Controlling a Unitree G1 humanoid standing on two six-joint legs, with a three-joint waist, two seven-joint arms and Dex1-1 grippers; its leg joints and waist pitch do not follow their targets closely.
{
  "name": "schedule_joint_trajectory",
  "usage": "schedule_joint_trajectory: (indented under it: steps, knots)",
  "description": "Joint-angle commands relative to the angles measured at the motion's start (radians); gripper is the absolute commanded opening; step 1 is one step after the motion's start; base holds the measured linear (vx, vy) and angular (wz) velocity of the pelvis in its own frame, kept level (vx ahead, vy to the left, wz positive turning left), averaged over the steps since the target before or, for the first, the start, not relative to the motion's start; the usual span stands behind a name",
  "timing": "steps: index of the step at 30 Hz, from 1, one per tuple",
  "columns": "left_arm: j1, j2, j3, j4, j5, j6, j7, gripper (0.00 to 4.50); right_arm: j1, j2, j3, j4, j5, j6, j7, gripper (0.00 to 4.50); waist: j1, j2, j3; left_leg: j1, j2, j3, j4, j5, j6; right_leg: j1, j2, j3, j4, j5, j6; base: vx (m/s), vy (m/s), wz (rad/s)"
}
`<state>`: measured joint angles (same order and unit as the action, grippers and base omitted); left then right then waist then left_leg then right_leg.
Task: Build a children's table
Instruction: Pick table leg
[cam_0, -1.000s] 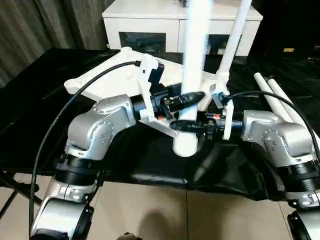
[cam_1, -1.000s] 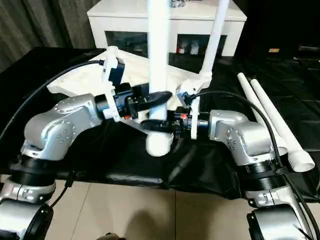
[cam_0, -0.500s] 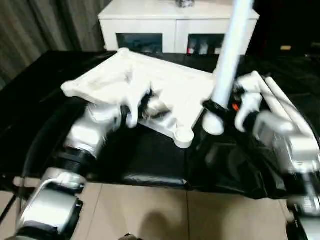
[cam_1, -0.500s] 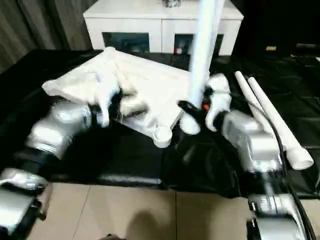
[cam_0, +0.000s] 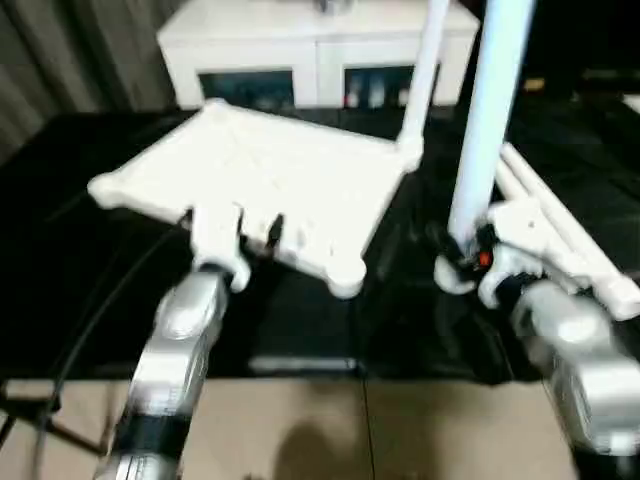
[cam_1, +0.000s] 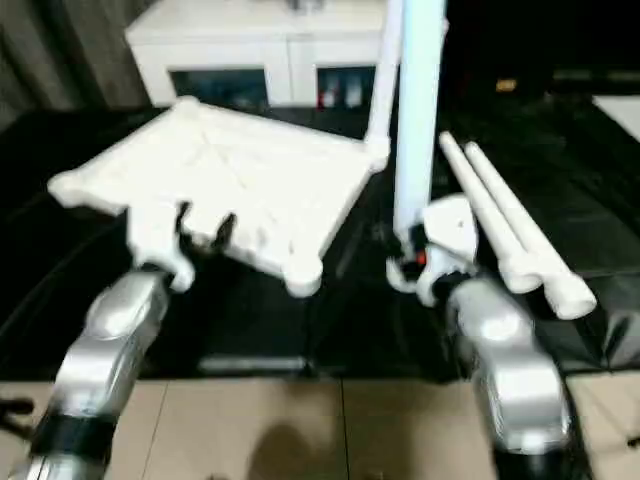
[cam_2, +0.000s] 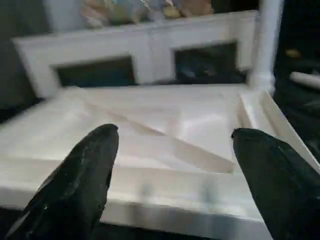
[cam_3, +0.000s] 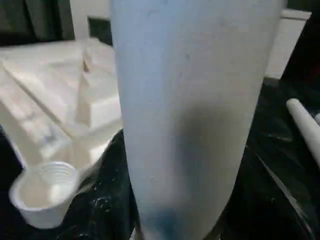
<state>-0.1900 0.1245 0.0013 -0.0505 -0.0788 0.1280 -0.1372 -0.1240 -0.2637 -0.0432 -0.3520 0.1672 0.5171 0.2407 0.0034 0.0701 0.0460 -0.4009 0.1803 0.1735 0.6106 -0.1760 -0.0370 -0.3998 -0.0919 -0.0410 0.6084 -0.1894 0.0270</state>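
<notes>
Carrying leg (cam_0: 488, 130) rightward (left end effector (cam_2: 172, 150) released)

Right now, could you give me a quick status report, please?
Left claw open at tabletop rim. Right claw shut on upright leg. One leg socketed, two spare legs on table.

White tabletop (cam_0: 270, 185); white legs (cam_0: 555, 230); black table cover (cam_0: 60, 250)

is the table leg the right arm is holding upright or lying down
Upright. The long white tapered tubular leg rises nearly vertical from the right pincer, while two more white legs lie flat on the black-covered work table.
</notes>
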Motion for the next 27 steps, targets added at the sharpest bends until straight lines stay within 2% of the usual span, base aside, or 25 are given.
schedule_joint_trajectory:
  steps: [1, 3, 4, 5, 7, 8, 9, 10, 11, 12, 13, 14, 15, 16, 17, 18, 19, 20, 21, 22, 23, 24, 25, 26, 27]
  knots:
    - [0.049, -0.012, 0.004, -0.097, 0.001, 0.018, 0.034, 4.13, 0.019, 0.022, -0.024, -0.024, 0.027, -0.018, -0.022, 1.85, 0.000, -0.015, -0.051, 0.026, 0.041, -0.018, -0.091, -0.372, -0.007, 0.025, -0.031, 0.022, -0.097, -0.393, -0.126, 0.000, 0.000, 0.00]
    - [0.149, -0.014, -0.001, -0.195, 0.023, 0.050, 0.072, 4.13, 0.049, 0.053, -0.017, -0.031, 0.043, -0.019, -0.030, 1.85, 0.002, -0.016, -0.049, 0.041, 0.037, -0.023, -0.092, -0.474, -0.034, 0.020, -0.031, 0.021, -0.101, -0.475, -0.096, 0.000, 0.000, 0.00]
    - [0.170, -0.012, -0.008, -0.215, 0.034, 0.063, 0.077, 4.13, 0.056, 0.058, -0.016, -0.034, 0.045, -0.016, -0.030, 1.85, -0.002, -0.016, -0.039, 0.046, 0.035, -0.030, -0.098, -0.550, -0.043, 0.020, -0.031, 0.016, -0.110, -0.574, -0.062, 0.000, 0.000, 0.00]
    - [0.195, -0.013, -0.012, -0.245, 0.046, 0.077, 0.083, 4.13, 0.059, 0.065, -0.011, -0.031, 0.051, -0.012, -0.023, 1.85, -0.007, -0.014, -0.032, 0.067, 0.028, -0.034, -0.095, -0.643, -0.057, 0.011, -0.023, 0.005, -0.125, -0.684, -0.023, 0.000, 0.000, 0.00]
    - [0.209, -0.019, -0.012, -0.267, 0.053, 0.086, 0.086, 4.13, 0.061, 0.069, -0.008, -0.032, 0.054, -0.010, -0.018, 1.85, -0.015, -0.011, -0.023, 0.102, 0.021, -0.035, -0.088, -0.731, -0.064, -0.002, -0.008, -0.018, -0.148, -0.758, 0.002, 0.000, 0.000, 0.00]
    - [0.220, -0.028, -0.003, -0.290, 0.054, 0.103, 0.093, 4.13, 0.054, 0.067, 0.010, -0.017, 0.049, -0.019, -0.003, 1.85, -0.027, -0.005, -0.015, 0.214, 0.040, -0.020, -0.057, -0.829, -0.086, -0.048, 0.044, -0.052, -0.170, -0.690, -0.003, -0.012, -0.004, -0.42]
    - [0.224, -0.031, 0.000, -0.298, 0.057, 0.112, 0.097, 4.13, 0.050, 0.066, 0.015, -0.009, 0.049, -0.024, 0.003, 1.85, -0.028, 0.008, 0.008, 0.164, 0.089, -0.043, -0.136, -0.919, -0.097, 0.008, 0.045, -0.069, -0.084, -0.515, -0.015, -0.012, -0.004, -0.42]
    - [0.227, -0.031, 0.000, -0.303, 0.066, 0.125, 0.105, 4.13, 0.041, 0.069, 0.016, 0.008, 0.052, -0.031, 0.010, 1.85, -0.017, 0.011, 0.016, 0.122, 0.127, -0.037, -0.200, -0.987, -0.095, 0.054, 0.034, -0.066, 0.002, -0.421, -0.031, -0.002, 0.017, -0.84]
    - [0.230, -0.030, 0.000, -0.307, 0.071, 0.131, 0.109, 4.13, 0.031, 0.073, 0.016, 0.029, 0.055, -0.039, 0.016, 1.85, 0.010, 0.008, 0.011, 0.108, 0.165, -0.011, -0.248, -1.074, -0.074, 0.095, 0.007, -0.068, 0.116, -0.260, -0.056, -0.028, -0.026, -0.79]
    - [0.235, -0.029, 0.004, -0.315, 0.065, 0.143, 0.114, 4.13, 0.020, 0.075, 0.022, 0.047, 0.051, -0.050, 0.018, 1.85, 0.028, 0.015, 0.022, 0.110, 0.177, 0.013, -0.265, -1.105, -0.062, 0.090, 0.004, -0.062, 0.149, -0.264, -0.059, -0.028, -0.026, -0.79]
    - [0.236, -0.033, 0.011, -0.318, 0.055, 0.153, 0.120, 4.13, 0.008, 0.072, 0.034, 0.066, 0.040, -0.063, 0.023, 1.85, 0.041, 0.001, 0.019, 0.128, 0.195, 0.026, -0.259, -1.095, -0.042, 0.086, -0.007, -0.044, 0.165, -0.293, -0.055, 0.006, -0.129, -0.67]
    - [0.218, -0.024, 0.009, -0.292, 0.060, 0.149, 0.116, 4.13, -0.018, 0.075, 0.049, 0.094, 0.035, -0.078, 0.034, 1.85, 0.051, -0.087, 0.006, 0.109, 0.090, 0.022, -0.098, -0.888, -0.044, 0.085, -0.036, 0.032, 0.012, -0.726, 0.043, 0.024, -0.176, -0.67]
    - [0.216, -0.023, 0.008, -0.290, 0.061, 0.149, 0.116, 4.13, -0.019, 0.076, 0.050, 0.095, 0.035, -0.079, 0.035, 1.85, 0.065, -0.040, 0.003, 0.114, 0.009, 0.038, 0.009, -0.652, -0.036, 0.052, -0.101, 0.060, -0.125, -1.046, 0.085, 0.024, -0.176, -0.67]
    - [0.210, -0.021, 0.007, -0.283, 0.066, 0.148, 0.114, 4.13, -0.025, 0.078, 0.052, 0.100, 0.036, -0.082, 0.039, 1.85, 0.078, -0.084, -0.052, 0.004, -0.026, -0.012, 0.143, -0.269, 0.062, 0.145, -0.151, 0.160, -0.115, -1.069, 0.102, 0.037, -0.152, -0.30]
    - [0.192, -0.024, 0.009, -0.269, 0.074, 0.151, 0.120, 4.13, -0.037, 0.081, 0.053, 0.112, 0.035, -0.086, 0.039, 1.85, 0.092, -0.090, -0.039, -0.048, -0.044, -0.048, 0.157, -0.172, 0.086, 0.154, -0.114, 0.156, -0.091, -0.866, 0.081, 0.087, -0.144, 0.10]
    - [0.177, -0.027, 0.014, -0.258, 0.081, 0.154, 0.127, 4.13, -0.047, 0.086, 0.054, 0.125, 0.038, -0.089, 0.039, 1.85, 0.090, -0.080, -0.034, -0.053, -0.058, -0.066, 0.137, -0.100, 0.095, 0.160, -0.091, 0.135, -0.090, -0.688, 0.016, 0.087, -0.144, 0.10]
    - [0.172, -0.028, 0.015, -0.253, 0.083, 0.155, 0.129, 4.13, -0.050, 0.089, 0.053, 0.129, 0.043, -0.088, 0.042, 1.85, 0.090, -0.080, -0.034, -0.053, -0.058, -0.066, 0.137, -0.100, 0.095, 0.160, -0.091, 0.135, -0.090, -0.688, 0.016, 0.088, -0.129, 0.31]
    - [0.167, -0.028, 0.016, -0.249, 0.086, 0.155, 0.130, 4.13, -0.053, 0.092, 0.052, 0.133, 0.048, -0.087, 0.045, 1.85, 0.095, -0.050, -0.030, -0.030, -0.049, -0.068, 0.079, -0.014, 0.139, 0.156, -0.063, 0.119, -0.120, -0.580, -0.114, 0.126, -0.066, 0.29]
    - [0.164, -0.031, 0.021, -0.246, 0.087, 0.160, 0.140, 4.13, -0.055, 0.092, 0.055, 0.138, 0.048, -0.088, 0.050, 1.85, 0.098, -0.023, -0.033, -0.031, -0.034, -0.073, 0.054, 0.012, 0.138, 0.168, -0.064, 0.102, -0.123, -0.548, -0.143, 0.126, -0.066, 0.29]
    - [0.162, -0.033, 0.024, -0.245, 0.087, 0.165, 0.147, 4.13, -0.056, 0.091, 0.057, 0.141, 0.047, -0.089, 0.054, 1.85, 0.096, -0.002, -0.042, -0.032, -0.014, -0.078, 0.010, 0.039, 0.142, 0.189, -0.032, 0.053, -0.120, -0.465, -0.118, 0.178, 0.004, 0.07]
    - [0.164, -0.031, 0.023, -0.249, 0.087, 0.169, 0.146, 4.13, -0.056, 0.088, 0.065, 0.144, 0.045, -0.098, 0.066, 1.85, 0.067, 0.036, -0.038, 0.052, 0.075, -0.154, -0.070, -0.113, 0.171, 0.129, 0.022, 0.004, -0.061, -0.378, -0.058, 0.176, 0.045, -0.03]
    - [0.165, -0.028, 0.020, -0.252, 0.089, 0.172, 0.144, 4.13, -0.055, 0.086, 0.072, 0.147, 0.044, -0.106, 0.075, 1.85, 0.047, 0.047, -0.051, 0.120, 0.121, -0.207, -0.092, -0.258, 0.223, 0.082, 0.029, -0.009, 0.012, -0.348, -0.064, 0.176, 0.045, -0.03]
    - [0.168, -0.023, 0.017, -0.254, 0.093, 0.172, 0.142, 4.13, -0.054, 0.084, 0.078, 0.152, 0.043, -0.110, 0.082, 1.85, 0.034, 0.047, -0.068, 0.181, 0.157, -0.246, -0.100, -0.314, 0.290, 0.035, 0.028, -0.009, 0.088, -0.300, -0.062, 0.193, 0.022, -0.04]
    - [0.172, -0.019, 0.017, -0.255, 0.095, 0.171, 0.140, 4.13, -0.053, 0.081, 0.087, 0.157, 0.041, -0.115, 0.092, 1.85, 0.013, 0.027, -0.084, 0.201, 0.129, -0.254, -0.067, -0.127, 0.466, -0.035, 0.022, -0.005, 0.150, -0.181, 0.048, 0.205, -0.004, -0.01]
    - [0.174, -0.017, 0.022, -0.255, 0.093, 0.169, 0.141, 4.13, -0.053, 0.082, 0.092, 0.163, 0.042, -0.118, 0.097, 1.85, 0.013, 0.015, -0.080, 0.194, 0.121, -0.246, -0.064, -0.037, 0.510, -0.051, 0.017, 0.003, 0.160, -0.160, 0.083, 0.205, -0.004, -0.01]
